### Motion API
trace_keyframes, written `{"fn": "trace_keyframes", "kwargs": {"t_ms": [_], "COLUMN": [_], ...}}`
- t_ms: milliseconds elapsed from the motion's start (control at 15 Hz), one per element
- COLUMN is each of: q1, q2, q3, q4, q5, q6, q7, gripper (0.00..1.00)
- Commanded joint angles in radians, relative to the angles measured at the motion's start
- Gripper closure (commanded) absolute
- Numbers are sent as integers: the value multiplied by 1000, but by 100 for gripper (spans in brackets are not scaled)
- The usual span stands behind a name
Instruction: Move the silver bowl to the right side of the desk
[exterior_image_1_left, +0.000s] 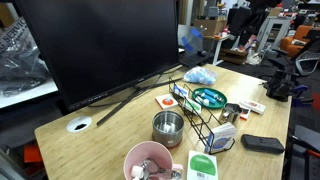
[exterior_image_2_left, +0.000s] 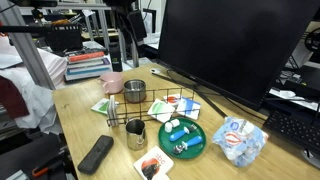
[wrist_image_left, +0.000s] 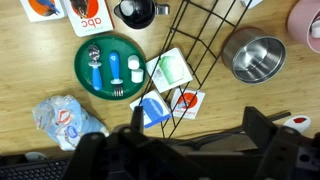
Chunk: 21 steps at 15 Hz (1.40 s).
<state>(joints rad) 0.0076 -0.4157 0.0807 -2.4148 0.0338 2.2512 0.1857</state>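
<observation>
On the desk in an exterior view, the silver bowl stands upright near the middle. One pink bowl sits just beside it at 7 o'clock and one wire rack just beside it at 3 o'clock. You cannot make out the gripper here. In an exterior view from across the desk, the silver bowl stands between the pink bowl at 10 o'clock and the rack at 4 o'clock. One silver cup and one teal dish lie further off. In the wrist view the bowl sits at 2 o'clock from centre and looks empty, with rack wire close on its 9 o'clock side. You can count one teal dish, one crumpled plastic bag and five picture cards, three of them by the rack's foot. The gripper shows dark and blurred at 6 o'clock, well apart from the bowl. Its fingers appear spread wide with nothing between them. Expect the bowl to be light and rigid but slick, so a squeeze across its round wall may slip. It is probably better to pinch the rim, one finger inside and one outside, on the side away from the rack.
</observation>
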Motion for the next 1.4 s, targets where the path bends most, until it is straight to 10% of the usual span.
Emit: {"fn": "trace_keyframes", "kwargs": {"t_ms": [0,867,1333], "q1": [3,33,145], "q2": [0,85,241], "q3": [-3,43,67], "q4": [2,84,138], "q5": [-1,-54,-54], "q6": [-3,35,152], "q7": [1,-33,-271], "gripper": [0,0,0]}}
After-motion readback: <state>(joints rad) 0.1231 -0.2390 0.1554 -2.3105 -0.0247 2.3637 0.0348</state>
